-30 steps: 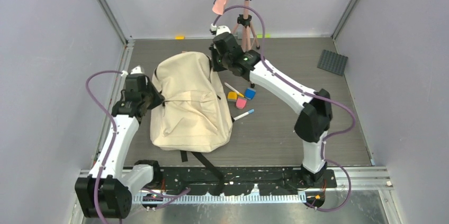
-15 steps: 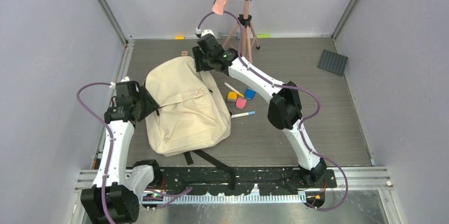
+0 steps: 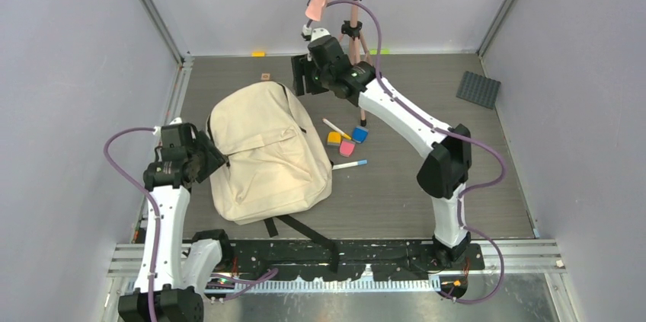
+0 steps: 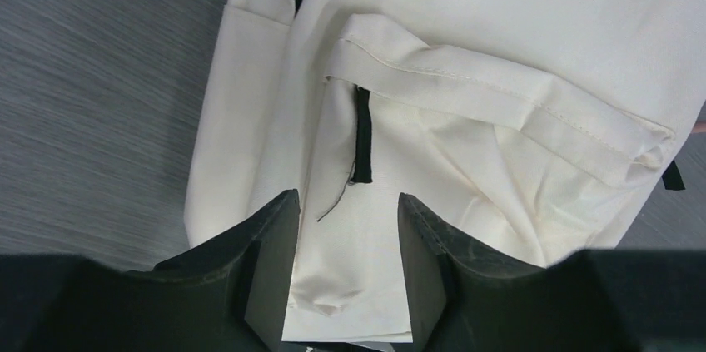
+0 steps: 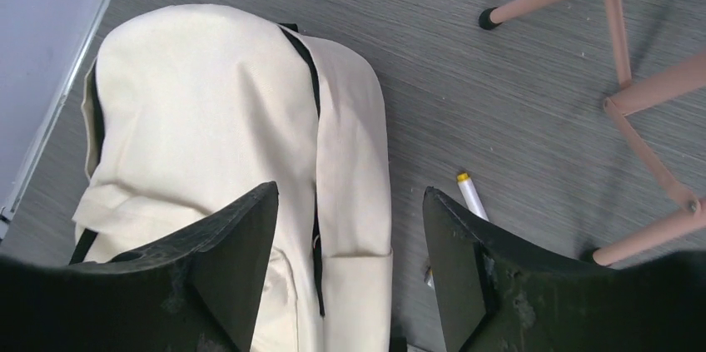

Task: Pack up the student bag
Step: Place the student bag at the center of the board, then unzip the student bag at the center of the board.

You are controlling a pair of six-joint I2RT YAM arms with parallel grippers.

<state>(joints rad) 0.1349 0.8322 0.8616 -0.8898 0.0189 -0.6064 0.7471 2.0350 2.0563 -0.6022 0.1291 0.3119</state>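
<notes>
Both arms are still at the student bag (image 3: pixel 263 153), which has shifted left. Left gripper (image 4: pixel 345 206) has its jaws apart over the side fabric; right gripper (image 5: pixel 350 198) is spread wide above the bag's top.

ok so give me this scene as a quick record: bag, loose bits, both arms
bag: student bag, lying flat on the table, no opening seen
loose items: white pen, blue-tipped pen, yellow block, blue block, pink block, all right of the bag
left jaws: open at the bag's left edge, fabric showing between them
right jaws: open, over the bag's far end
other: tripod, grey mat
</notes>
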